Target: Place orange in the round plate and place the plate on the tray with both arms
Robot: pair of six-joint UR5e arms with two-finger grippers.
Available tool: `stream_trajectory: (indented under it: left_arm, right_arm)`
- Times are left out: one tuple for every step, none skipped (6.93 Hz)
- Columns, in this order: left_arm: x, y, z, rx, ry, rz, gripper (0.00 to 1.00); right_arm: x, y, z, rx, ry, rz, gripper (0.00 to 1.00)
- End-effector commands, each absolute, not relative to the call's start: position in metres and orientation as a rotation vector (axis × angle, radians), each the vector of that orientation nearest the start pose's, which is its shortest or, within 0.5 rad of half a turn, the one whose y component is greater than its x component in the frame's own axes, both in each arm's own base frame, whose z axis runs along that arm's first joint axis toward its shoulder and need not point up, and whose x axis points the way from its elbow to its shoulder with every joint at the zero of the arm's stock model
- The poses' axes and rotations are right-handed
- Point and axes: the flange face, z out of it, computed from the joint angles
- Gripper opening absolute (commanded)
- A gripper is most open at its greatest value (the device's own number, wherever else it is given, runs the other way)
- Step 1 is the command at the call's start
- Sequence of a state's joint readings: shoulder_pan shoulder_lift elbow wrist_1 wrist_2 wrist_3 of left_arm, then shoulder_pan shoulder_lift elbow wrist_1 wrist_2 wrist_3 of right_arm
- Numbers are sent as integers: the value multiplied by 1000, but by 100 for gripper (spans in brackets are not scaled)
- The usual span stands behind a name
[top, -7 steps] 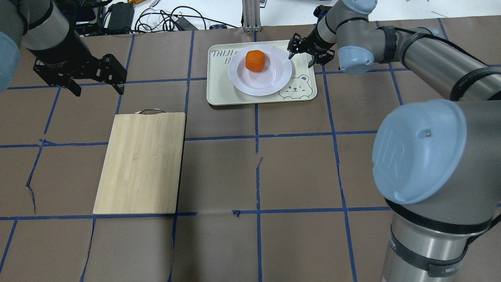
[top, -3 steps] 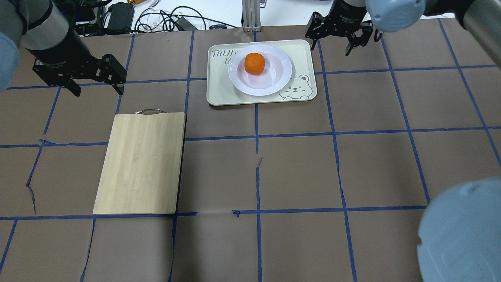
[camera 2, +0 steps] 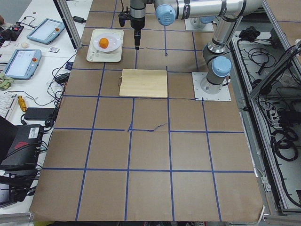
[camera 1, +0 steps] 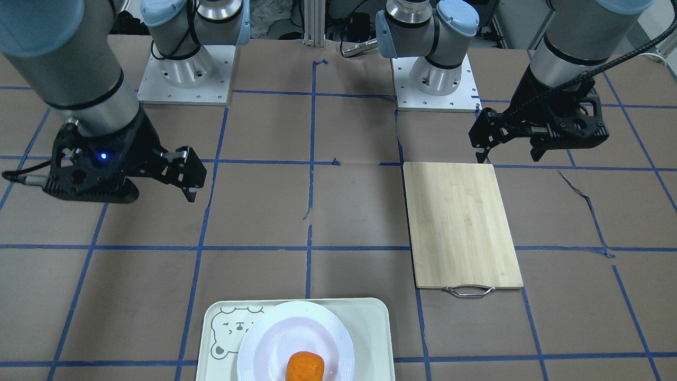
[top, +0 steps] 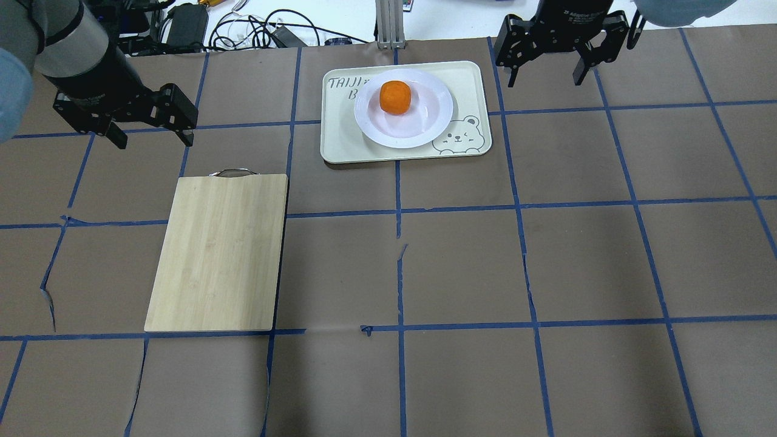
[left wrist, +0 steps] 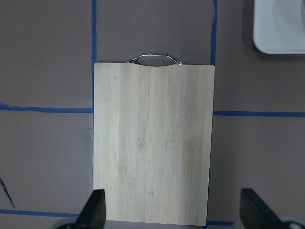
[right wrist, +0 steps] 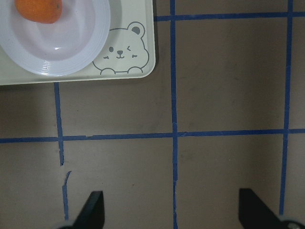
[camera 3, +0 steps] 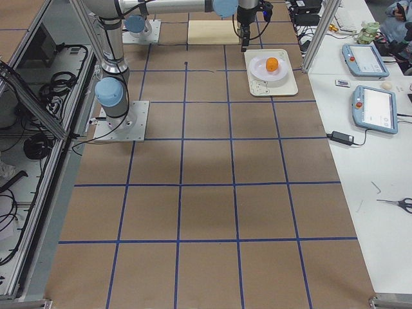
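The orange [top: 395,98] lies in the round plate [top: 422,124], and the plate sits on the mint tray [top: 341,136] with the bear face at the table's far middle. My right gripper [top: 544,76] hangs open and empty above the table, to the right of the tray and apart from it. In the right wrist view the plate [right wrist: 71,47], the orange [right wrist: 38,9] and the tray corner [right wrist: 143,71] show at top left, well ahead of the spread fingers [right wrist: 93,212]. My left gripper [top: 155,139] is open and empty, hovering far left of the tray.
A bamboo cutting board [top: 218,252] with a metal handle lies on the left half of the table, below my left gripper; it fills the left wrist view [left wrist: 153,143]. Cables and devices lie beyond the far edge. Brown paper with blue tape lines covers the table.
My right gripper has drawn back from the plate's right rim and moved right and up, off the tray. The left arm, plate and orange have stayed put.
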State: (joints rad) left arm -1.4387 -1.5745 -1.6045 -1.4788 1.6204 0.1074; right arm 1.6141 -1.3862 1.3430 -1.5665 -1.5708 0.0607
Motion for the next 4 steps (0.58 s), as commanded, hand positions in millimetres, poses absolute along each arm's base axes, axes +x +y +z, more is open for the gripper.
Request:
stream_trajectory:
  left_arm:
    - [-62,-511,478,-40,3084,-73,100]
    - [-62,-511,478,-40,3084,-73,100]
    - [-62,-511,479,-40,3084,-75,100]
    - [-62,-511,479,-40,3084,-75,100]
  right_arm:
    - [154,-550,516,-30,3153,-78,100]
    - [158,-550,516,-45,3146,-78,100]
    - [156,-552,516,-43,3146,-87,100]
    - [148,-556,516,-22,3145,-101,100]
